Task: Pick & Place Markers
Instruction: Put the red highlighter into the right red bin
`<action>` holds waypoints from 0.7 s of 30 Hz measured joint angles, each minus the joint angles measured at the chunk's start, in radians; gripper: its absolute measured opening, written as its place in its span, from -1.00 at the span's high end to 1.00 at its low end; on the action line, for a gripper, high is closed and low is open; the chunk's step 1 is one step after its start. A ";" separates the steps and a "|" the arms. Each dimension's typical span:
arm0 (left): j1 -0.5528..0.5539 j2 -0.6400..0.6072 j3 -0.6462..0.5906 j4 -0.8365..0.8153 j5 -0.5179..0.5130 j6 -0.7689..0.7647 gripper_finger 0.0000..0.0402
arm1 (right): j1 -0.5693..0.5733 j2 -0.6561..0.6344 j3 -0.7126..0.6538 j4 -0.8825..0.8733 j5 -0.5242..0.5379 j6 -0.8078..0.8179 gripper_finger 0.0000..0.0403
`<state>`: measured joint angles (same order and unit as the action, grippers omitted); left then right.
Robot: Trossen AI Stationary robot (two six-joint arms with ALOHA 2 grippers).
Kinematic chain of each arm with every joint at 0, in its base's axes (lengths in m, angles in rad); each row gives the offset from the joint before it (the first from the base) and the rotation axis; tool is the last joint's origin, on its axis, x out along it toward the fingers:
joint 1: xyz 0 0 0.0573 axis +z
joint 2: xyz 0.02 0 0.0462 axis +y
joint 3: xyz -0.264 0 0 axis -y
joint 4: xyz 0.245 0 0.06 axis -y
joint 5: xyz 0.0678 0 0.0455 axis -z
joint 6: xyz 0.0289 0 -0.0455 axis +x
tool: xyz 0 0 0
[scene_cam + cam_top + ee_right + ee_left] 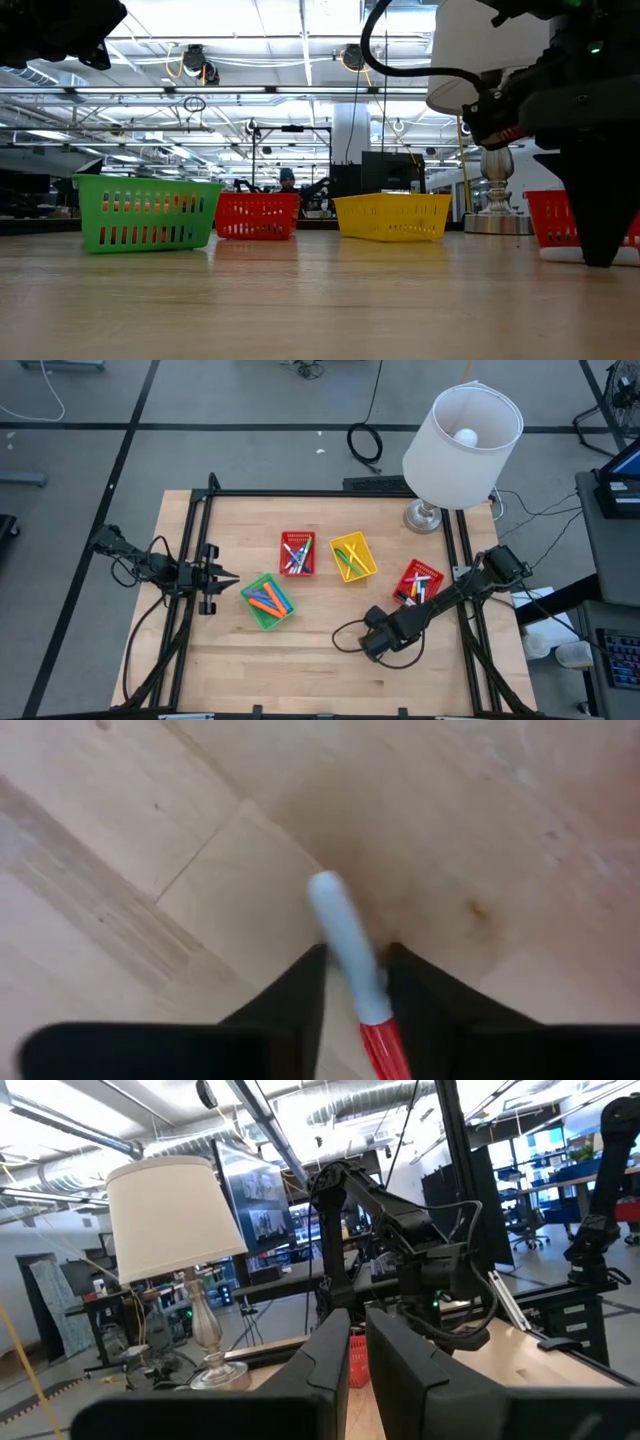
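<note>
Bench (320, 670): wooden top, dark rails down the left and right edges.

Right gripper (374, 646): I see it low over the bench, toward the near edge and right of centre. In the right wrist view its fingers (300, 995) sit narrowly either side of a marker (345, 945) with a white body and a red end, close against it. The marker points out past the fingertips over bare wood.

Left gripper (228, 577): I see it at the left edge, raised, pointing toward the green basket (266, 601). Its fingers (330, 1360) stand nearly together with nothing between them.

Baskets, mid-bench: green one nearest the left edge, holding orange, blue and purple markers; red basket (297, 553) behind it, holding more markers; yellow basket (353, 556) beside that; a second red basket (418, 582) by the right rail, also holding markers.

Lamp (462, 435): white shade, metal base at the far right corner.
</note>
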<state>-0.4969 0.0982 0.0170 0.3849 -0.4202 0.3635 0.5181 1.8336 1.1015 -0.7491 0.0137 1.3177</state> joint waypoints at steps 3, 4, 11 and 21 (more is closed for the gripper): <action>0.000 0.000 0.000 0.000 0.000 0.000 0.77 | 0.000 0.000 0.000 0.000 -0.008 -0.032 0.68; 0.000 0.000 0.000 0.000 0.000 0.000 0.77 | 0.000 0.000 0.000 0.000 -0.009 -0.053 0.76; 0.000 0.000 0.000 0.001 0.000 -0.005 0.77 | -0.018 -0.030 0.002 0.002 -0.019 -0.211 0.90; 0.000 0.000 0.000 0.001 0.000 -0.033 0.77 | 0.006 -0.295 0.120 -0.019 0.274 -0.561 0.91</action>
<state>-0.4969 0.0982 0.0170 0.3859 -0.4202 0.3309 0.5242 1.5387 1.2212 -0.7678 0.2875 0.7564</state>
